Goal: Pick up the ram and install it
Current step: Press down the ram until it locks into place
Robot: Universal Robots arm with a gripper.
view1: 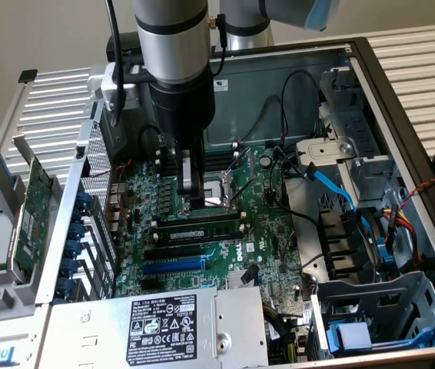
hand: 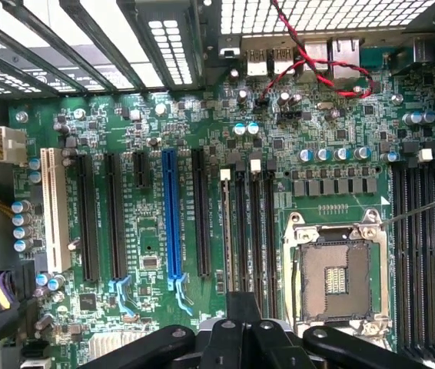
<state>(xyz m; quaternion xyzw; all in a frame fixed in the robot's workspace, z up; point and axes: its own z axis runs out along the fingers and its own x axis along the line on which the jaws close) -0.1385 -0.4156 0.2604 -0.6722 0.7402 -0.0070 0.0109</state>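
Silver cylindrical arm (view1: 173,34), black wrist section, black cable, black gripper (view1: 192,201)

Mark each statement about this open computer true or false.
1. The gripper hangs over the green motherboard. True.
2. The wide green expansion card with a metal bracket sits in the blue slot. False: it stands outside the case, at the exterior view's left; the slot is empty.
3. A cooler covers the square processor socket. False: it is bare.
4. The long, narrow green ram stick lies at the slots beside the socket. True.
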